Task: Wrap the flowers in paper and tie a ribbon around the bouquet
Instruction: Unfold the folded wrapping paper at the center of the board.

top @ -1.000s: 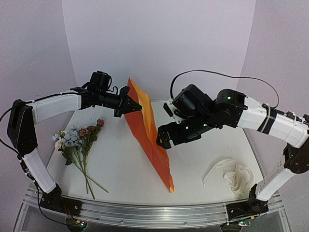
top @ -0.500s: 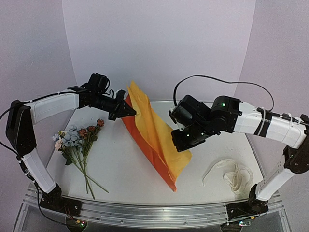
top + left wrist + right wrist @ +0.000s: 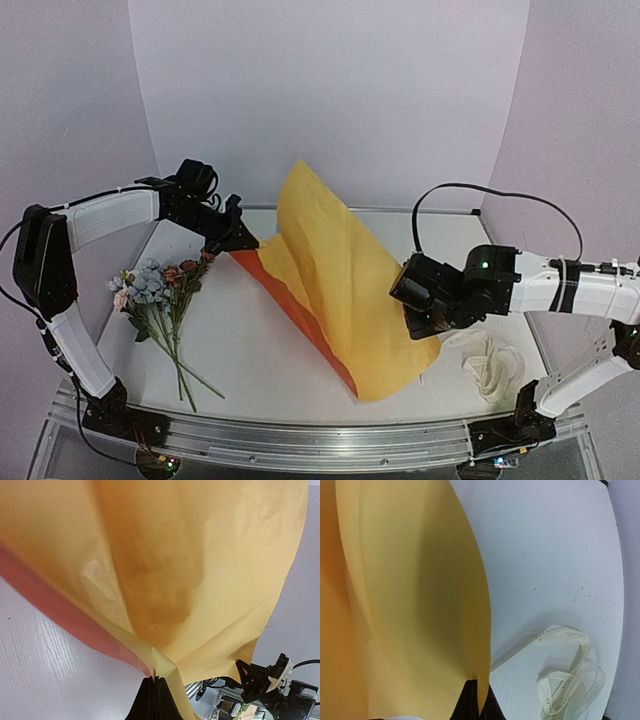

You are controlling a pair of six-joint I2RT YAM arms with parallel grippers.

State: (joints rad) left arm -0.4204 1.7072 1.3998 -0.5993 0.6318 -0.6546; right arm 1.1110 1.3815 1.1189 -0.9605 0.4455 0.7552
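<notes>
- My left gripper point(image 3: 155, 684) has its jaws pressed together on a far-left corner of the paper point(image 3: 340, 265). My right gripper point(image 3: 476, 687) is pinching the sheet's right edge in the same way, and both bites look thin.
- The paper arches up between my two arms with its pale side showing. Only its orange lower edge touches the table point(image 3: 250, 345).
- If I pull my arms apart too hard, I judge the sheet could tear at a pinch or slide out, because so little of it sits between the jaws.
- If I lower it unevenly, the arch could fold into a crease instead of lying flat.
- The ribbon point(image 3: 490, 365) is heaped at the near right, just beside my right gripper — the sheet could settle on it or my wrist could snag it.
- The flowers point(image 3: 160, 285) lie at the left with their blooms near my left gripper — a low sweep there could knock them.
</notes>
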